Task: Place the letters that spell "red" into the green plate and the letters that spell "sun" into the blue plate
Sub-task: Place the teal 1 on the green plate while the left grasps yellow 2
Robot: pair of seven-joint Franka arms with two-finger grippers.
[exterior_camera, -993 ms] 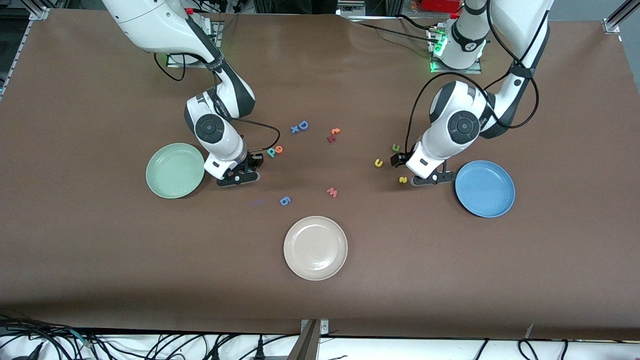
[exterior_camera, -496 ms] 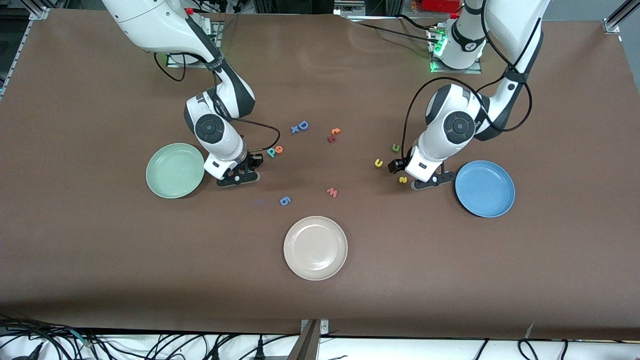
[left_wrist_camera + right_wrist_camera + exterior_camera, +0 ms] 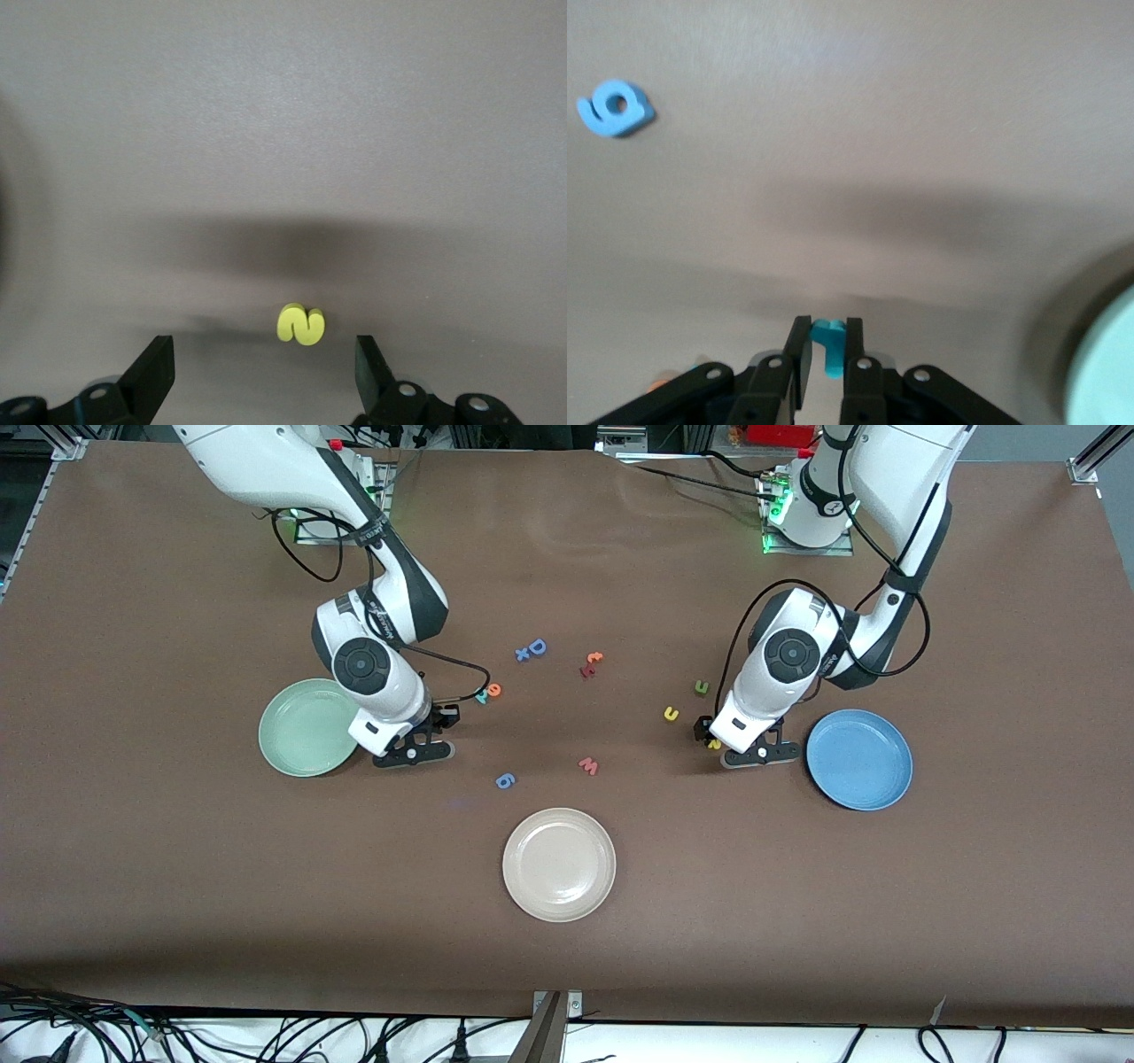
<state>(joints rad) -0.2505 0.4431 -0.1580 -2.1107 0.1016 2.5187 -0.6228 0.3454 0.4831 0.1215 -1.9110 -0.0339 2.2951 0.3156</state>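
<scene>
- Brown cloth covers the table (image 3: 177,868) I am working over remotely, with both arms reaching in from their bases.
- Three plates sit on it: the green plate (image 3: 306,731) toward the right arm's end, the blue plate (image 3: 859,760) toward the left arm's end, and a beige plate (image 3: 559,864) between them, nearest the front camera. All three are empty.
- My right gripper (image 3: 825,347) hangs just beside the green plate's rim, pincer pressed onto the thin teal "r" (image 3: 827,341).
- My left gripper (image 3: 261,363) is low over the table near the blue plate, fingers spread either side of the yellow "s" (image 3: 301,325), not touching it.
- Waiting loose: the yellow "u" (image 3: 671,713) and green "n" (image 3: 702,686), and the orange "e" (image 3: 494,689) touching the teal "d" (image 3: 482,696).
- Risk, as I judge it: the "r" is pinched only by its edge and may slip or twist free short of the plate; the "s" lies off-centre between the fingers, so closing could nudge it away.
</scene>
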